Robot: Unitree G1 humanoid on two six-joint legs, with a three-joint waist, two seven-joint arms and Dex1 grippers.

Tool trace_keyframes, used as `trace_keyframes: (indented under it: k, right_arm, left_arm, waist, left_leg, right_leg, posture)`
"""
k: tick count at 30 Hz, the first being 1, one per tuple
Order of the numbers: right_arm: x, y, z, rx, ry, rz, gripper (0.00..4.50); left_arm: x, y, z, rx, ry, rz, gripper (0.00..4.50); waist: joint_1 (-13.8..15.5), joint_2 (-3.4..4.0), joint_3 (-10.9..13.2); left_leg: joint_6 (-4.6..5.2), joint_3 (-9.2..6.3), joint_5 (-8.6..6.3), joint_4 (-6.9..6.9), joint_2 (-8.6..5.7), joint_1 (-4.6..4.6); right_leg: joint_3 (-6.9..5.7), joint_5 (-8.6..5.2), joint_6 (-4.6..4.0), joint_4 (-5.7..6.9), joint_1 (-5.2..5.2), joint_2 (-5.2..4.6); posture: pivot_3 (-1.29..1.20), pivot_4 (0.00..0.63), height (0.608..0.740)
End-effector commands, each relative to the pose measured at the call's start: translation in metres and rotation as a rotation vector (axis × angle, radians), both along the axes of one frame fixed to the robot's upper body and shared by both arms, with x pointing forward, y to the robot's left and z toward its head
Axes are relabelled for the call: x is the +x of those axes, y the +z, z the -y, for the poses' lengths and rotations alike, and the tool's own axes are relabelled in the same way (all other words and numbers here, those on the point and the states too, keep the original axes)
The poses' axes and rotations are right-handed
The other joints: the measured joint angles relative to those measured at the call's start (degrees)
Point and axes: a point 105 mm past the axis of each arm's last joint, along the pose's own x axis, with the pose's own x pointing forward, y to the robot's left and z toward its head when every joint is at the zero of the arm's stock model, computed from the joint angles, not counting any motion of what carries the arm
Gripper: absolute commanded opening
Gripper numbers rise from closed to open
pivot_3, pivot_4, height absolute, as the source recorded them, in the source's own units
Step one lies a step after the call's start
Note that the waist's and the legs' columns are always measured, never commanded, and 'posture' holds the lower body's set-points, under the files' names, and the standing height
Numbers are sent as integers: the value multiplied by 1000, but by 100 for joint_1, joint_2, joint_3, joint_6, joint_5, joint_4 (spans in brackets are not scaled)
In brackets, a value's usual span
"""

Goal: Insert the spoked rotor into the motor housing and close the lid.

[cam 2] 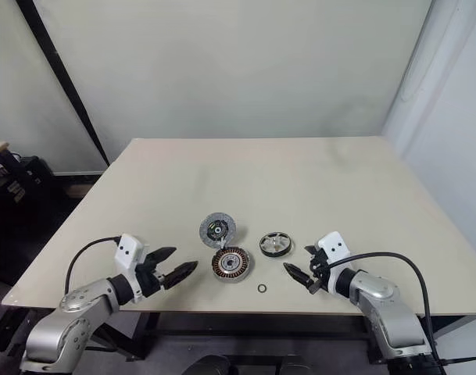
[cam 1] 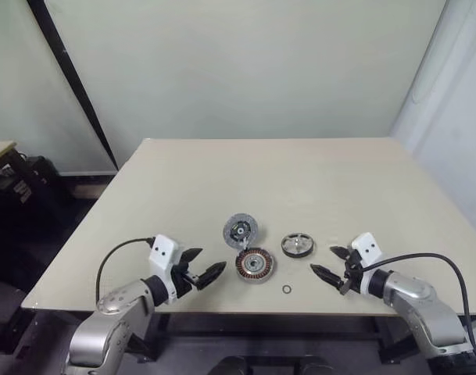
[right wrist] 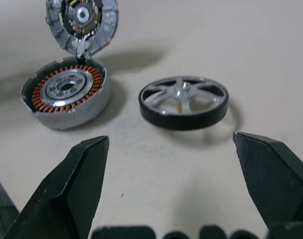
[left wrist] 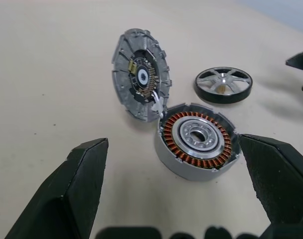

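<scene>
So the housing sits near the front edge of the desk, open side up. Inside you can see the copper windings circling a pale metal centre with a bearing hole, and no rotor in it. The lid is at about 11 o'clock from the housing, touching its rim there and propped up at a tilt in the wrist views, inner face with the dark hub turned toward the robot.

The rotor lies flat on the desk at roughly 2 o'clock from the housing, a little apart from it, axis straight up, spokes and hub showing. A tiny ring lies at 4 o'clock from the housing, near the desk edge.

Left hand hovers at 9 o'clock of the housing, fingers spread wide, holding nothing. Right hand is at about 4 o'clock of the rotor, also wide and empty.
</scene>
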Motion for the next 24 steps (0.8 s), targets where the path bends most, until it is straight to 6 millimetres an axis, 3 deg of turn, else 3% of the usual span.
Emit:
trace_keyframes:
  k: [1,10,14,24]
  right_arm:
    - [5,14,-4,4,15,54,4355]
    - [7,21,-7,37,16,73,4355]
    - [-1,13,-15,-3,71,40,4355]
    - [-22,-11,-51,-74,190,-12,4355]
  left_arm:
    - [3,18,1,3,-7,68,4478]
    - [4,19,2,4,-13,67,4478]
    - [3,16,3,19,-42,54,4478]
    - [-15,-20,7,109,-182,-33,4478]
  waist:
    - [-2,0,0]
    - [0,-2,1]
    - [0,-2,2]
    - [-1,-4,4]
  left_leg:
    - [0,2,0,0,1,0]
    - [0,2,0,0,1,0]
    - [0,1,0,0,2,0]
    - [0,6,-1,-1,4,-2]
  right_leg:
    - [0,0,0,0,0,0]
    - [0,0,0,0,0,0]
    - [0,0,0,0,-1,0]
    - [1,-1,-1,-4,-5,-1]
  posture:
    - [0,0,740]
    - [0,0,740]
    - [0,0,740]
    - [0,0,740]
